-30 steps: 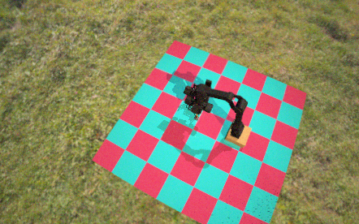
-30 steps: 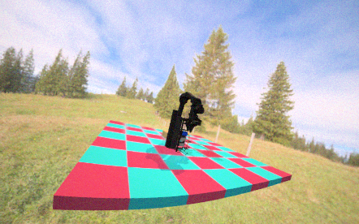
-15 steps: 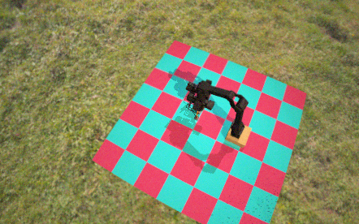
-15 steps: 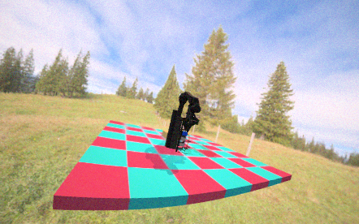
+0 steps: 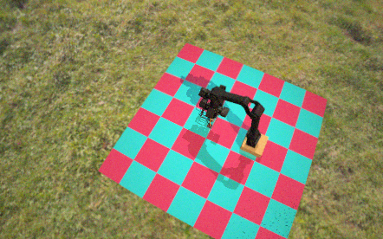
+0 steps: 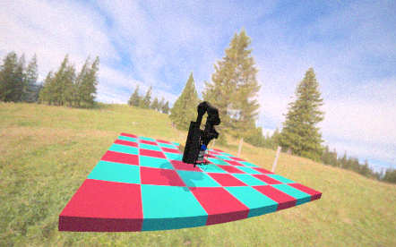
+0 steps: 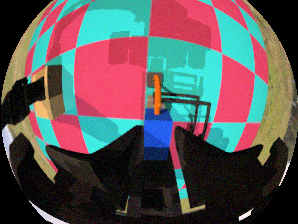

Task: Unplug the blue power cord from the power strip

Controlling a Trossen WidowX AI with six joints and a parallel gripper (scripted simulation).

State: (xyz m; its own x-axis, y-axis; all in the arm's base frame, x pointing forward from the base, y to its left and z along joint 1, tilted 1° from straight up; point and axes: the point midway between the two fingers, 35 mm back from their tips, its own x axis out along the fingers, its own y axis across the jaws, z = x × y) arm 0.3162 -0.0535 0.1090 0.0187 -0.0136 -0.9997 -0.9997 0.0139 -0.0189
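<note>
A blue block-shaped body [image 7: 158,135] [image 6: 203,147], apparently the blue plug, lies between the fingers in the wrist view. An orange piece [image 7: 157,94] [image 5: 210,122] sticks out past it. My gripper [image 7: 157,130] is open around the blue body. A narrow gap shows between it and the right finger; its left side meets the edge of the left finger in view, and I cannot tell if they touch. A thin dark bent outline [image 7: 201,104] stands just right of it. I cannot make out the power strip's shape, nor whether the plug sits in it.
The arm's base stands on a wooden block [image 5: 251,151] [image 7: 53,95] on the red and turquoise checkered board [image 5: 165,190] [image 6: 108,197]. In the exterior view the arm [image 6: 209,107] hides much of the work spot. Its shadow falls across the board. Grass surrounds the board.
</note>
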